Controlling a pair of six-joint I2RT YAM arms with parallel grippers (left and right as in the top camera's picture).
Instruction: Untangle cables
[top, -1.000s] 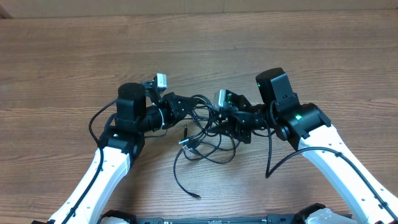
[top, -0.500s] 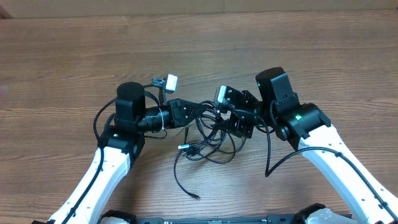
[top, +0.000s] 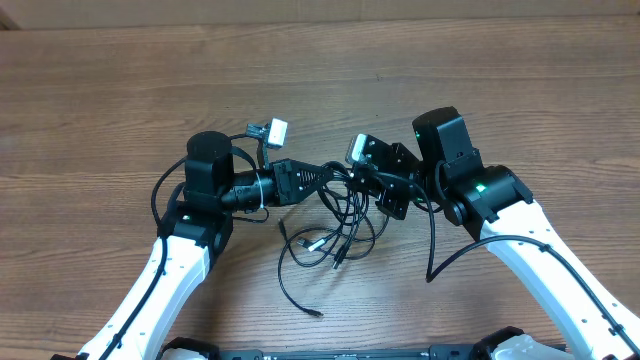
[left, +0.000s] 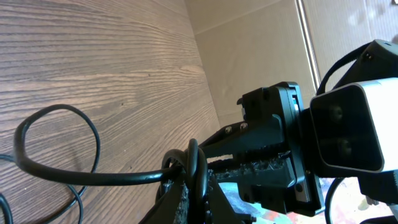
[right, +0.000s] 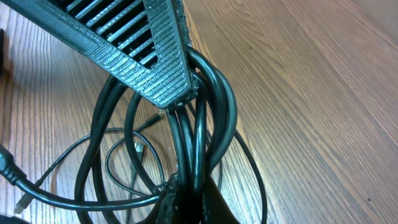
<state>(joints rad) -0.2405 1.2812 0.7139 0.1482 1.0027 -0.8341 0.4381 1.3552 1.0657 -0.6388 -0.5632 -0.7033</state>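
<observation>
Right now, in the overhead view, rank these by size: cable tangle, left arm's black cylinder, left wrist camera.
1. cable tangle, sprawling widest.
2. left arm's black cylinder.
3. left wrist camera, clearly smallest.
Being raised nearer the lens favours the arm parts, but the gaps are too large to change the order.

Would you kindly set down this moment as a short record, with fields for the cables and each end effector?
surface: wooden table
cables: black, tangled in a clump between the arms, loops lying on the table
left end effector: shut on cables
right end effector: shut on cables
spacing: both end effectors close together, tips facing each other
</observation>
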